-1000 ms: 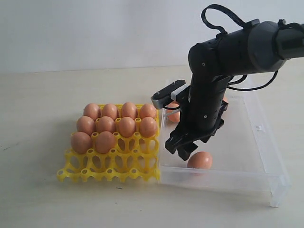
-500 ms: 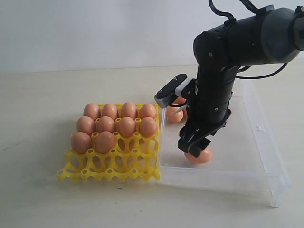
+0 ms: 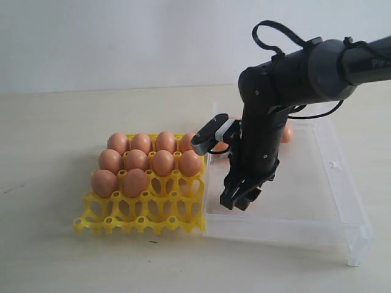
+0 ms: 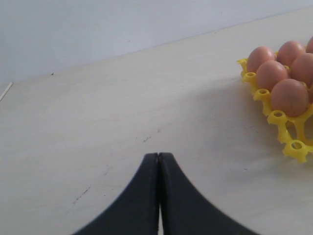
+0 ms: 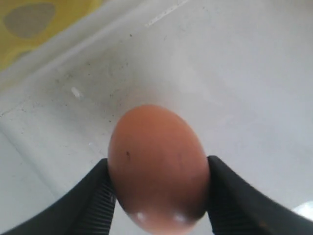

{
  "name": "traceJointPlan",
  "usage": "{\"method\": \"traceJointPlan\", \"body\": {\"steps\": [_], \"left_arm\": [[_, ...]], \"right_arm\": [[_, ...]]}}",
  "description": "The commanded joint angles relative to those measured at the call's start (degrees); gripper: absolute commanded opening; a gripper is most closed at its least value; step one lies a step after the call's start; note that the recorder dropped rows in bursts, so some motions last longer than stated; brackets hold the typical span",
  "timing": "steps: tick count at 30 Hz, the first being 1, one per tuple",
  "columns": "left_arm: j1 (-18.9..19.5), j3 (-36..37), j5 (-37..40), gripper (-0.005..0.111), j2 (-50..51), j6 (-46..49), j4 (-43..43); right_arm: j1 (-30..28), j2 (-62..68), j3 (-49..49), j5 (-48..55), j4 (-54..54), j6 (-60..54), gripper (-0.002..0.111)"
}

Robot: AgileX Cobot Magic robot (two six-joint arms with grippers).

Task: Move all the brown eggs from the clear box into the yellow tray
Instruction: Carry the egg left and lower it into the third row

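Brown egg (image 5: 156,166) clamped on both sides by right fingers (image 5: 93,200); left fingers (image 4: 142,200) pressed together

right arm (image 3: 287,76) bent down | right fingers (image 5: 93,200) clamping brown egg (image 5: 156,166) | left fingers (image 4: 142,196) pressed together

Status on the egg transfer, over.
Copy: left pincer shut; right pincer shut on brown egg inside clear box; yellow tray holds ten; nothing blocking.

Yellow tray (image 3: 139,221), left: ten brown eggs (image 3: 162,162) upright in far cups. Clear box (image 3: 287,235) touches its right edge; one egg near-left inside, others at far end.
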Motion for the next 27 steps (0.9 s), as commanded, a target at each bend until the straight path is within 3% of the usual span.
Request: {"method": "traceJointPlan", "body": {"steps": [1, 5, 12, 17, 23, 27], "left_arm": [[-0.04, -0.2, -0.42, 0.0, -0.32, -0.02, -0.2], [-0.04, -0.2, -0.42, 0.0, -0.32, -0.02, -0.2], [-0.04, -0.2, -0.42, 0.0, -0.32, -0.02, -0.2], [-0.04, -0.2, -0.42, 0.0, -0.32, -0.02, -0.2], [-0.04, -0.2, -0.42, 0.0, -0.32, -0.02, -0.2], [-0.04, -0.2, -0.42, 0.0, -0.32, -0.02, -0.2]], "right_arm": [[-0.3, -6.2, -0.38, -1.64, -0.57, -0.3, 0.0], [0.18, -12.76, 0.34, -9.93, 1.24, -0.3, 0.0], [5.64, -16.6, 12.38, -45.12, 11.94, -0.3, 0.0], [9.6, -12.66, 19.49, -64.96, 11.98, 3.65, 0.0], [10.16, -6.51, 20.72, -73.65, -6.68, 29.71, 0.0], [10.16, -3.61, 20.72, -76.36, -11.73, 37.29, 0.0]]}}
